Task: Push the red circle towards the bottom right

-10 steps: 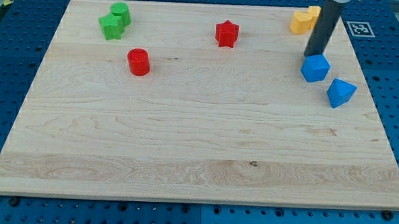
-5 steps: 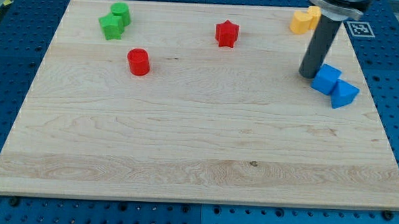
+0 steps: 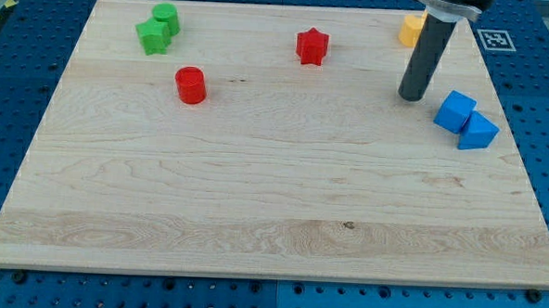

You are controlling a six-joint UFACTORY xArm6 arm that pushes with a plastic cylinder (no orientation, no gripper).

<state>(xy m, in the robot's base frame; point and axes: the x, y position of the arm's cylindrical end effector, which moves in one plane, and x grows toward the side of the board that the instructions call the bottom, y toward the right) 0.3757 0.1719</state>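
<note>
The red circle stands on the wooden board at the upper left. My tip rests on the board at the upper right, far to the right of the red circle. It is just left of the blue cube, with a small gap between them. The rod rises toward the view's top and hides part of a yellow block.
A red star lies at the top middle. Two green blocks touch each other at the top left. A second blue block touches the blue cube at the right edge. A marker tag sits off the board's top right corner.
My tip moved down against the blue cube and pushed it down-right against the other blue block, then moved left and slightly up away from it. The red circle has not moved.
</note>
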